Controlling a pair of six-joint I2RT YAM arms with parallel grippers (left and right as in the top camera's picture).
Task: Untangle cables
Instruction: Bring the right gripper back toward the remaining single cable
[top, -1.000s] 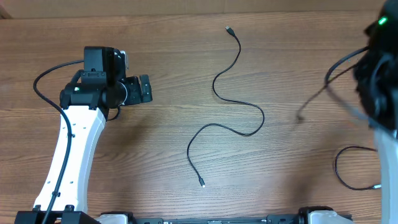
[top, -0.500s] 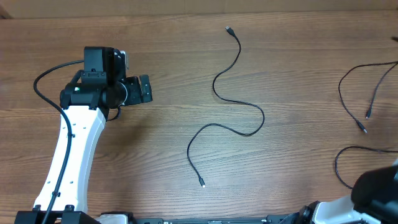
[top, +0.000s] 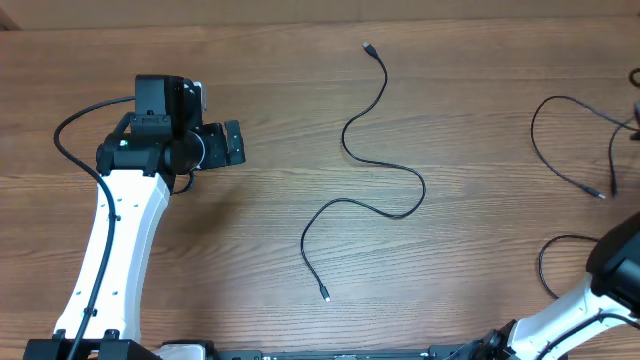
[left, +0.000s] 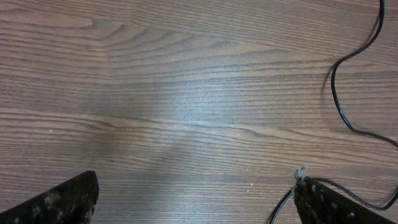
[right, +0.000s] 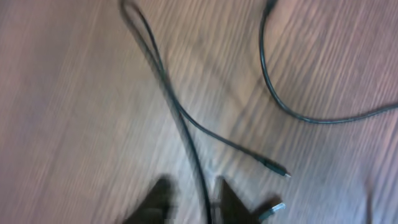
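One thin black cable (top: 345, 140) lies in a long S-curve across the middle of the table, a plug at each end. A second cable (top: 533, 125) lies in a loose loop at the far right and runs off the right edge. My right gripper (right: 196, 186) is blurred and nearly closed, with this cable (right: 180, 118) running between its fingers. The gripper itself is outside the overhead view. My left gripper (top: 232, 143) is open and empty, well left of the middle cable (left: 334, 87).
A third cable loop (top: 541, 265) lies at the lower right beside the right arm (top: 620, 265). Another cable curve (right: 264, 68) and two plug ends (right: 283, 174) lie on the wood near the right gripper. The left arm's own thick wire (top: 70, 125) loops at the left.
The right arm swung from the upper right down to the lower right. Its cable came down onto the table and its loop spread leftward. The left arm and the middle cable did not move.
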